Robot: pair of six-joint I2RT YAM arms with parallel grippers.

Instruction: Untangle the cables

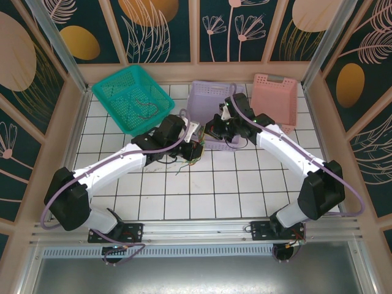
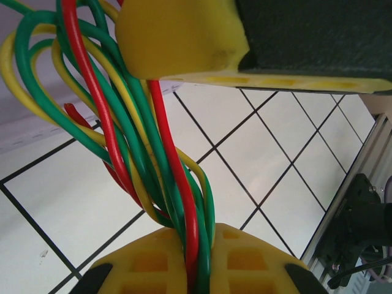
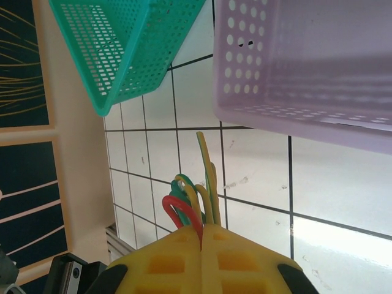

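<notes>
- Your left claw [image 2: 195, 260] is clamped tight on the red, green and yellow cables [image 2: 131, 141].
- Your right claw [image 3: 201, 248] pinches loops of the cables too.

A lab test cell: aluminium frame [image 1: 196, 229], white tiled tabletop [image 1: 214, 190], printed wall panels [image 1: 153, 30]

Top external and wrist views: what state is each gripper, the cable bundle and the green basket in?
left gripper, shut on cables
right gripper, shut on cables, loops poking out
cables, red, green and yellow, twisted together
green basket, upright, thin dark wire inside
</notes>
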